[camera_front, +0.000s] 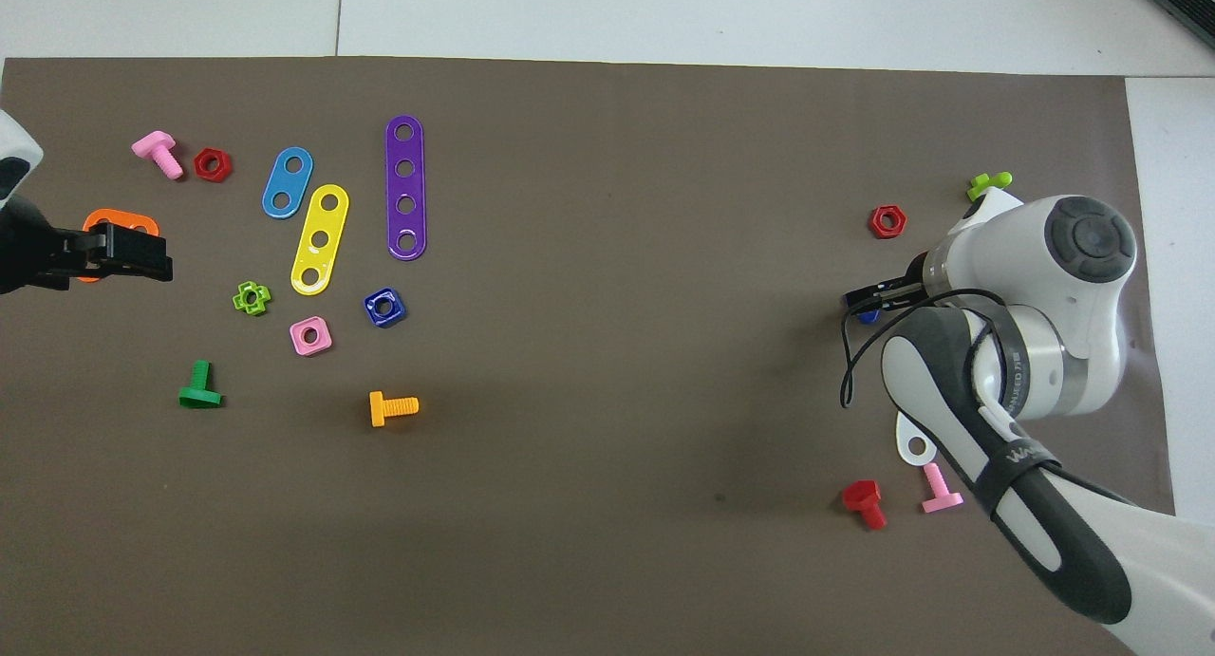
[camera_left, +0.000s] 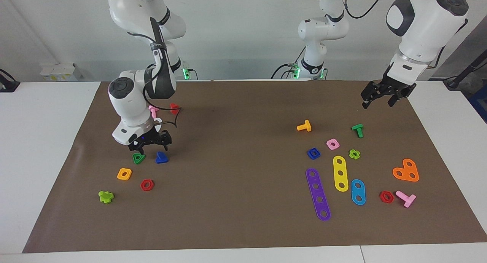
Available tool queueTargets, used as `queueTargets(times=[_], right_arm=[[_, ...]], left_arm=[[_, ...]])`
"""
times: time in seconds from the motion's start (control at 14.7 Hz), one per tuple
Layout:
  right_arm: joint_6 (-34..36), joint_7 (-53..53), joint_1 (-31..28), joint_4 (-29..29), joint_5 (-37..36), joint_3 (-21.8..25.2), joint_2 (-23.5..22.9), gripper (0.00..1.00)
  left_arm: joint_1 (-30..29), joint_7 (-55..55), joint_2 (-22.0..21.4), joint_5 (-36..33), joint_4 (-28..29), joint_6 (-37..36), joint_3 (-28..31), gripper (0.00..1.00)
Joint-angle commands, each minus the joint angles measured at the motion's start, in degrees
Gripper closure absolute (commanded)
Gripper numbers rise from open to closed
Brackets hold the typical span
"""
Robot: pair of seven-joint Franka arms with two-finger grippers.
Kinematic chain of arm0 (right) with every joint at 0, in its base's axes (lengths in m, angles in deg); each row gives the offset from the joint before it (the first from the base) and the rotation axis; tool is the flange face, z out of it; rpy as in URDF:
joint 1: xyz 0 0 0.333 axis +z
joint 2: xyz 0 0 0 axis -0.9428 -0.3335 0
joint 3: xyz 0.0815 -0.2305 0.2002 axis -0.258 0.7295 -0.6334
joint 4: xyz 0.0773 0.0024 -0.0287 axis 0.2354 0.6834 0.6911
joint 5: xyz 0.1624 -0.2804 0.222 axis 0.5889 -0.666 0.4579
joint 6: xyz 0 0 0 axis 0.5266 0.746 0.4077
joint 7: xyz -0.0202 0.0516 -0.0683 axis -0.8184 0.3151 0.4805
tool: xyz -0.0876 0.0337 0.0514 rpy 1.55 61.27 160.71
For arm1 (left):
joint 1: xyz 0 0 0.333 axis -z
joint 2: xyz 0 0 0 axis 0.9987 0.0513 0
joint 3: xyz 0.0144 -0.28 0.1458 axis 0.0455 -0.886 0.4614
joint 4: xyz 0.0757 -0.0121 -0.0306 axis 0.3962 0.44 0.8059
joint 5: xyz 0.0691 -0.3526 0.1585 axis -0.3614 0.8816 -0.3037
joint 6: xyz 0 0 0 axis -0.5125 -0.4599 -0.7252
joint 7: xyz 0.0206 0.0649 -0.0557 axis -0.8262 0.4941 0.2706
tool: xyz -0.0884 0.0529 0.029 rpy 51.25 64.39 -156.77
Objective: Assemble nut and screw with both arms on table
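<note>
**Nothing joined yet: right arm comes down on the screw, nut untouched**

The task is at its opening step. The screw (camera_left: 161, 157) lies on the brown mat of the table (camera_left: 243, 232) toward the right arm's end, just beside a green triangular nut (camera_left: 138, 158). The right end effector (camera_left: 149, 144) hangs low just above these two pieces, its fingers spread and nothing between them; in the overhead view it covers most of the screw, but the facing view shows a gap, so I judge no grasp is made.

The nut (camera_left: 313, 153) rests well apart from the screw, toward the left arm's end, near a pink square nut (camera_left: 333, 144) and an orange bolt (camera_left: 304, 126). The left end effector (camera_left: 382, 97) waits in the air over the mat's left end, fingers open and empty.

Still to do, by my reading: grip the screw, pick up the nut, bring both together and thread them.

Both pieces look like hard, glossy dark-blue plastic. The screw has a flat triangular head and a stubby shaft; the nut is a rounded square with a round centre hole. The mat looks matte and flat.
</note>
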State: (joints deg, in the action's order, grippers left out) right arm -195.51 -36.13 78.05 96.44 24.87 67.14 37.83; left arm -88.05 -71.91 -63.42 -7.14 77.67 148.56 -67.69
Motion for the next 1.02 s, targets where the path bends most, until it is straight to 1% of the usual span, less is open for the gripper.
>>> queueTargets(times=[0.0,0.07,0.14,0.34,0.41,0.48,0.54,0.68,0.82,0.95], right_arm=[[-1.77,-2.18,0.20,1.02,2.11,-0.44,0.39,0.15],[-3.17,-2.35,0.20,1.28,2.11,-0.44,-0.22,0.16],[-4.14,-2.36,0.11,1.81,2.11,-0.44,-0.31,0.19],[-5.91,-2.36,0.20,2.78,2.11,-0.44,-0.75,0.34],[-5.91,-2.44,0.20,3.13,2.11,-0.44,-0.84,0.35],[-6.17,-2.53,0.20,3.30,2.11,-0.44,-0.84,0.39],[-6.26,-2.53,0.20,3.39,2.11,-0.44,-0.84,0.46],[-6.35,-2.36,0.20,3.39,2.11,-0.44,-0.93,0.52],[-6.35,-2.27,0.20,3.39,2.11,-0.44,-0.93,0.62],[-6.35,-2.09,0.11,3.39,2.11,-0.44,-0.93,0.67]], left_arm=[[-0.06,-0.19,-1.57,-1.14,1.75,0.50,0.04,0.00],[-0.06,-0.19,-1.57,-1.14,1.75,0.50,-0.05,0.00],[-0.06,-0.19,-1.57,-1.14,1.75,0.50,-0.05,0.00],[-0.06,-0.19,-1.57,-1.14,1.75,0.50,0.04,0.00],[-0.06,-0.19,-1.57,-1.14,1.75,0.50,0.04,0.00],[-0.06,-0.19,-1.57,-1.14,1.75,0.50,0.04,0.00],[-0.06,-0.19,-1.57,-1.14,1.75,0.50,0.04,0.00],[-0.06,-0.19,-1.57,-1.14,1.75,0.50,0.04,0.00],[-0.06,-0.19,-1.57,-1.14,1.75,0.50,0.04,0.00],[-0.06,-0.19,-1.57,-1.14,1.75,0.50,0.04,0.00]])
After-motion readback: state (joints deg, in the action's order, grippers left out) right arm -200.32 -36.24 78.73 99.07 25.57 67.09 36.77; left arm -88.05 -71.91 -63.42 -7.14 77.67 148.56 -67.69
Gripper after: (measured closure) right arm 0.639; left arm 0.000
